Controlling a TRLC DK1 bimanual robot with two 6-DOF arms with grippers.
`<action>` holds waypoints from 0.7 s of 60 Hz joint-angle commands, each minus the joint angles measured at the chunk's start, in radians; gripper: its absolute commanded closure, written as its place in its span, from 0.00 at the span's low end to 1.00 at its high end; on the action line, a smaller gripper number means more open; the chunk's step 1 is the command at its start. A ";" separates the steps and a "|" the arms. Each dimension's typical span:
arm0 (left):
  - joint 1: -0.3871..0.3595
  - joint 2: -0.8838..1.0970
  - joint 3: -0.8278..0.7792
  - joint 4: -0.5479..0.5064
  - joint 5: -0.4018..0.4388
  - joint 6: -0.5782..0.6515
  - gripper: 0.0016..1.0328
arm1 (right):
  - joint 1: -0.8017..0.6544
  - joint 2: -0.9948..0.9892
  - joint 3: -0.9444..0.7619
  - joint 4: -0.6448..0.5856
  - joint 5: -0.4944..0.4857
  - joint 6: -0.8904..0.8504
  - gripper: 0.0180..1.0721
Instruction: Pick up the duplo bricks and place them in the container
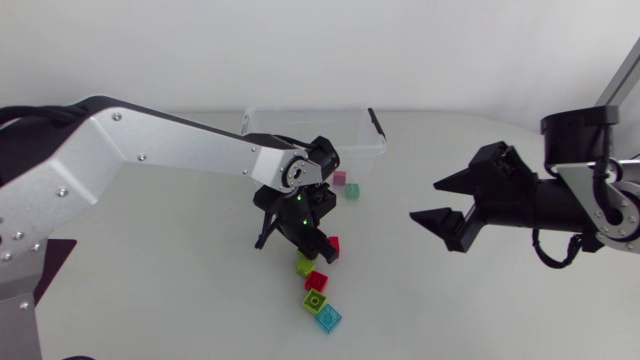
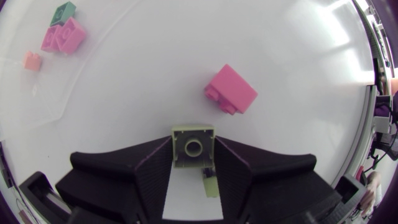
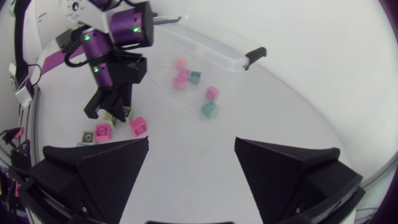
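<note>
my left gripper (image 1: 300,240) is out over the middle of the white table (image 1: 200,300), pointing down. its two black fingers are closed against opposite sides of a pale green square duplo brick (image 2: 193,144), so it is grasping that brick, low over the table. i cannot tell whether the brick is lifted clear. a red duplo brick (image 1: 333,245) lies just beside the gripper, not touching it.

just past the held brick, towards me, four loose bricks lie close together in a short line: a lime green brick, a second red brick (image 1: 317,281), another lime green brick (image 1: 315,300) and a translucent cyan brick (image 1: 327,317).

the clear plastic container with a black handle (image 1: 355,135) stands at the far side of the table, behind my left arm. a pink brick (image 1: 339,178) and a green brick (image 1: 352,190) lie inside it, near its front edge. with them are an orange brick (image 3: 180,62), another pink brick (image 3: 181,79) and a teal brick (image 3: 194,76).

my right gripper (image 1: 424,200) hangs over the right side of the table, well apart from all the bricks, its fingers spread wide and holding nothing.
</note>
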 commanded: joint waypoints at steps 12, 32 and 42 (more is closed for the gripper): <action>0.058 -0.273 -0.087 -0.069 0.013 0.121 0.72 | 0.169 0.271 0.062 -0.026 -0.012 -0.204 0.05; 0.099 -0.526 0.027 -0.022 0.024 0.232 0.72 | 0.311 0.572 0.262 -0.031 0.007 -0.273 0.05; 0.159 -0.452 0.079 0.086 0.076 0.233 0.72 | 0.330 0.684 0.358 -0.069 0.007 -0.295 0.05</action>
